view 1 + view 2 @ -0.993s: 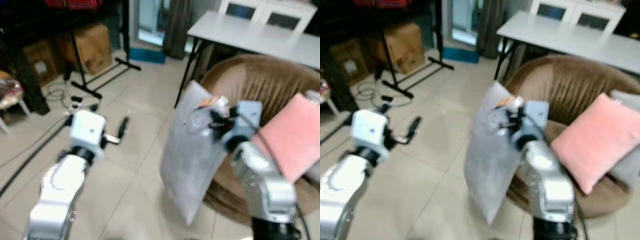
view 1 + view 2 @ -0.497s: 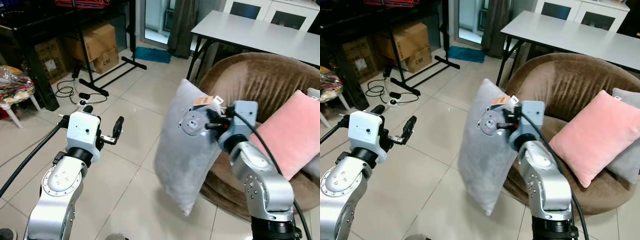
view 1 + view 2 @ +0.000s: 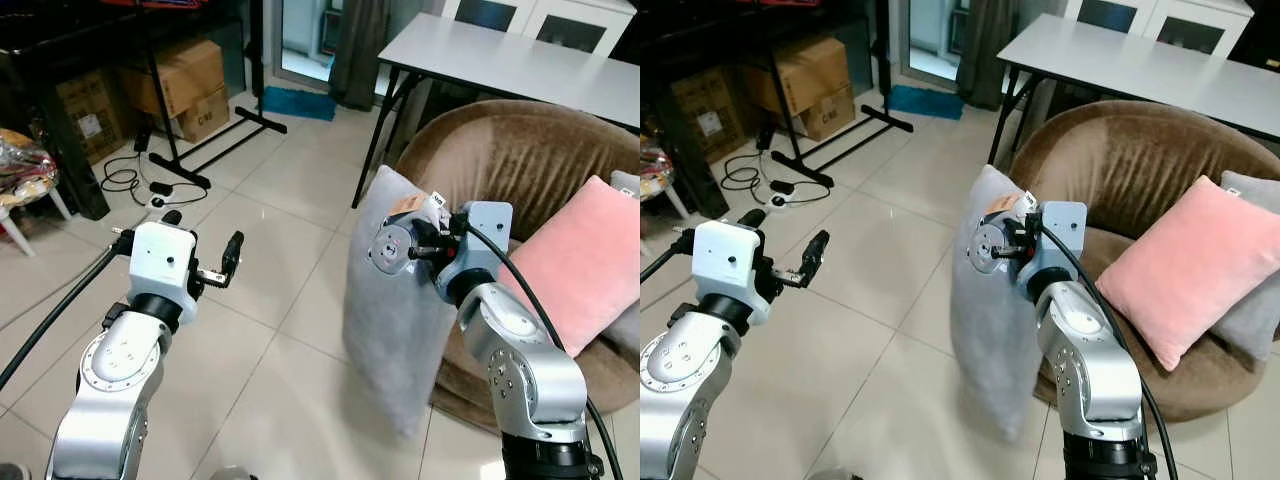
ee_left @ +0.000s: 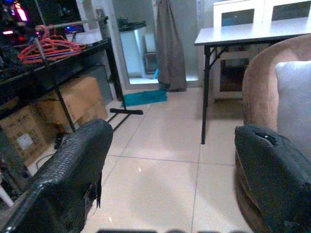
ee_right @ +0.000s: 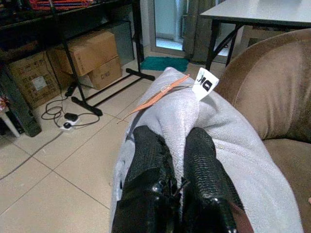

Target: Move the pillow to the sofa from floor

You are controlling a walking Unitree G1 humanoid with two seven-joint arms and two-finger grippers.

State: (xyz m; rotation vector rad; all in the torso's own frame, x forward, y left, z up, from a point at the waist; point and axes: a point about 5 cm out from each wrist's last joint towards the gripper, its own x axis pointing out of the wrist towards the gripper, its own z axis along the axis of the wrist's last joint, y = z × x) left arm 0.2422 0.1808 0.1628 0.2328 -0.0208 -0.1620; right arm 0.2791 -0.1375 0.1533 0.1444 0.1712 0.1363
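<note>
Right gripper (image 5: pixel 176 145) pinches grey pillow (image 3: pixel 400 330) at top edge; pillow hangs long axis vertical beside brown sofa (image 3: pixel 520 160). Wrist view reveals tags (image 5: pixel 204 80). Left gripper (image 4: pixel 170 160) spread, empty.

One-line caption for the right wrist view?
Right gripper pinching the grey pillow's top edge, brown sofa beside it.

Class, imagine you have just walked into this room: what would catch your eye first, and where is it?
First, the grey pillow hanging clear of the tiled floor, pinched at its top edge by the right gripper, just in front of the round brown sofa. Next, the pink cushion leaning on that sofa's seat. The left gripper is open over the tiles.
</note>
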